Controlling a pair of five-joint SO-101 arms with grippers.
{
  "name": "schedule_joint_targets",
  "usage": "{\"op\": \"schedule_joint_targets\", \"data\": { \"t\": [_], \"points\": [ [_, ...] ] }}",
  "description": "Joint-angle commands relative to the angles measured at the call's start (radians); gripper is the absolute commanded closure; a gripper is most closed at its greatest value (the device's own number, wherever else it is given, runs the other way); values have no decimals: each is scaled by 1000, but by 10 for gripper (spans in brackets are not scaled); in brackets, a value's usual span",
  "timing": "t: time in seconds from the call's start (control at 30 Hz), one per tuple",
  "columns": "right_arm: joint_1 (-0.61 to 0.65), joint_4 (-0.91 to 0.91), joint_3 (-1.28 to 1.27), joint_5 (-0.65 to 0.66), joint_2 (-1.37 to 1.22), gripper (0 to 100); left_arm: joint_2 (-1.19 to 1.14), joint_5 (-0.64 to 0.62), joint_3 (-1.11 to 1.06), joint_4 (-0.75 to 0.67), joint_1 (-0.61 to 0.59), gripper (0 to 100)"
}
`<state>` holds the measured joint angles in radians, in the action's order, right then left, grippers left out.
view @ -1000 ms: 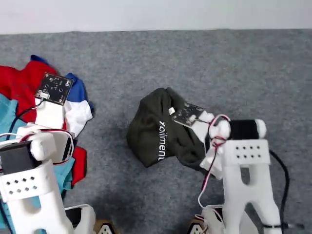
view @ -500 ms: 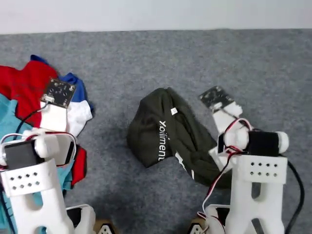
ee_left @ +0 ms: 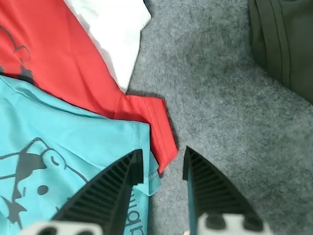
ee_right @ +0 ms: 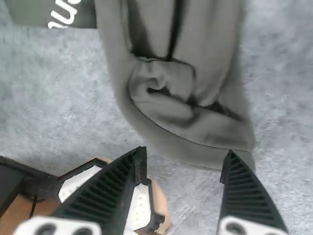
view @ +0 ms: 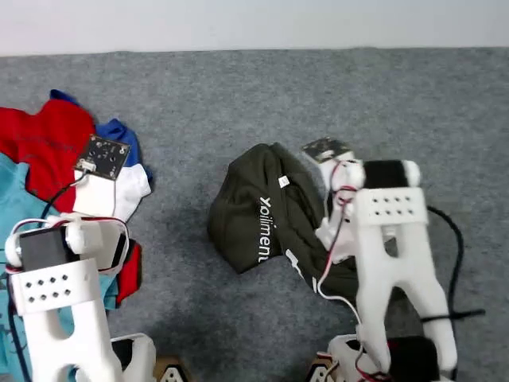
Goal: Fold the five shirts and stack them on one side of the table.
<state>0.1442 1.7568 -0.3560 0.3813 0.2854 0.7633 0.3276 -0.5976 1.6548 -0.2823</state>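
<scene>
My right pincer [ee_right: 185,152], wide open and empty, hangs over the crumpled dark-olive fabric shirt [ee_right: 166,93]; next I should pinch an edge to flatten it.

Dark shirt [ee_right: 181,93] bunched just ahead of right gripper [ee_right: 185,154] jaws, red shirt [ee_left: 58,63] hem at left gripper [ee_left: 162,152] jaw tips, bare mat [ee_left: 234,112] beyond.

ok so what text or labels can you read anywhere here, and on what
Dark green shirt: white lettering, partly lost in a fold, not readable whole.
Teal shirt: dark graphic; letters at the hem half hidden behind the left gripper.
Red shirt: faint dark print, too small to read.
</scene>
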Motion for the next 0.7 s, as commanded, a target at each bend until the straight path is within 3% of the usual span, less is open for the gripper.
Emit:
{"op": "schedule_joint_targets", "data": {
  "t": [0.0, 0.27, 0.43, 0.67],
  "points": [
    [28, 30, 51, -40, -16, 742, -2, -3, -5, -3, 3, 859],
    [21, 31, 49, -52, -15, 742, 2, -8, -8, 26, -3, 859],
    [21, 30, 44, -150, -16, 742, 2, -9, 13, 54, -3, 863],
    [21, 28, 61, -241, -19, 742, 2, -152, 157, 83, -3, 863]
  ]
}}
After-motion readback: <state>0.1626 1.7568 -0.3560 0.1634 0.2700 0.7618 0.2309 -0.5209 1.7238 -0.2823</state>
